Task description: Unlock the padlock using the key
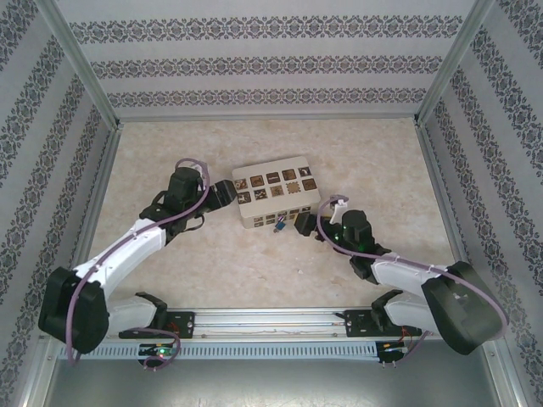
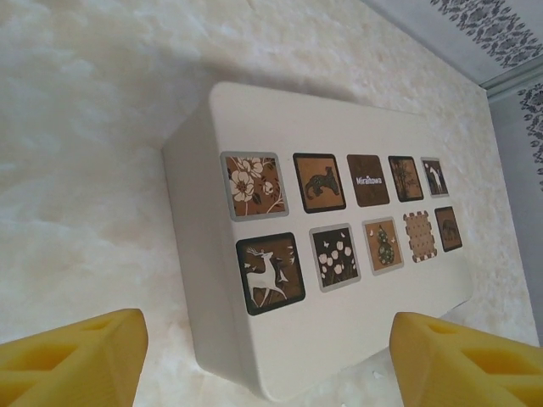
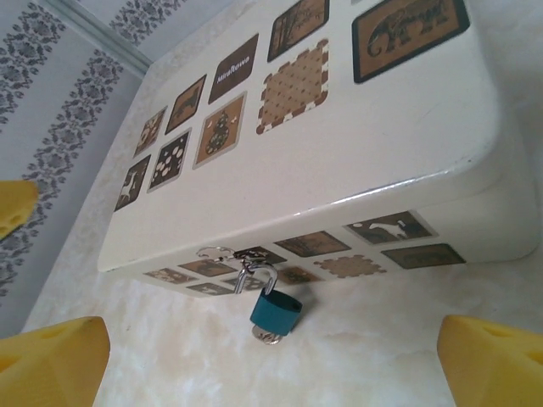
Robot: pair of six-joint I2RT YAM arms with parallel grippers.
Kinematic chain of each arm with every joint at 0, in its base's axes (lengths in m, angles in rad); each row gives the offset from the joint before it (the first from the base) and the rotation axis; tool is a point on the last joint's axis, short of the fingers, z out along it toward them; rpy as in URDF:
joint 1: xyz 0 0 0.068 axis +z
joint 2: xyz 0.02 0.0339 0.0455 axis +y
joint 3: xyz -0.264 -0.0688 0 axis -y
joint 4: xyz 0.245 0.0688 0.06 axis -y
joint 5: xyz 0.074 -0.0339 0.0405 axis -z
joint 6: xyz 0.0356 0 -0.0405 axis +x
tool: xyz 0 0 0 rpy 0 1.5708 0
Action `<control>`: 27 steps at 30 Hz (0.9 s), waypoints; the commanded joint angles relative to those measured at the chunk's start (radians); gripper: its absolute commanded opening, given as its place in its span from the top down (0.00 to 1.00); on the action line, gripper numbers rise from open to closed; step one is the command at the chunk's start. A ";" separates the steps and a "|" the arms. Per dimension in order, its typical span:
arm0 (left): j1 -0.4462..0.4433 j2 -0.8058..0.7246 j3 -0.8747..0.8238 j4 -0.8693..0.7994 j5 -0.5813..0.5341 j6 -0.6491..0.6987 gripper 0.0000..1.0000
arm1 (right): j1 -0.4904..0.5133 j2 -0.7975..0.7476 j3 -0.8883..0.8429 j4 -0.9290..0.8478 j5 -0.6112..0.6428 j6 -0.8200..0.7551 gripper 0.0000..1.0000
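Note:
A small teal padlock (image 3: pixel 276 309) hangs by its thin silver shackle from the hasp on the front side of the cream box (image 3: pixel 339 144). One shackle leg looks free of the body. The key (image 3: pixel 268 336) sticks out of the padlock's underside, with just its small metal head showing. My right gripper (image 3: pixel 271 373) is open, its yellow fingertips (image 3: pixel 59 365) spread wide to either side of the padlock and touching nothing. My left gripper (image 2: pixel 267 377) is open at the box's left end (image 2: pixel 254 339), with its pads apart from the box. From above, the padlock (image 1: pixel 278 226) lies just ahead of the right gripper (image 1: pixel 302 223).
The cream box with dark picture squares (image 1: pixel 276 193) sits mid-table on a pale marbled surface (image 1: pixel 212 263). Patterned walls (image 1: pixel 254 59) close in the back and both sides. A metal rail (image 1: pixel 271 322) runs along the near edge between the arm bases.

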 commanded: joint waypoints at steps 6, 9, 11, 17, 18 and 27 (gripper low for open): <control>0.015 0.211 0.115 0.061 0.188 -0.045 0.28 | -0.016 0.078 0.069 -0.027 -0.124 0.063 0.02; 0.015 0.286 0.147 0.049 0.241 -0.063 0.36 | -0.020 0.094 0.084 -0.027 -0.120 0.046 0.02; 0.016 0.321 0.154 0.056 0.275 -0.083 0.42 | -0.028 0.110 0.116 -0.026 -0.121 0.042 0.01; 0.016 0.349 0.123 0.067 0.295 -0.124 0.51 | -0.040 0.173 0.147 0.009 -0.129 0.048 0.02; 0.015 0.347 0.114 0.068 0.294 -0.127 0.51 | -0.042 0.182 0.153 0.014 -0.130 0.048 0.02; 0.006 0.323 0.017 0.090 0.300 -0.159 0.59 | -0.060 0.271 0.240 0.034 -0.172 0.021 0.02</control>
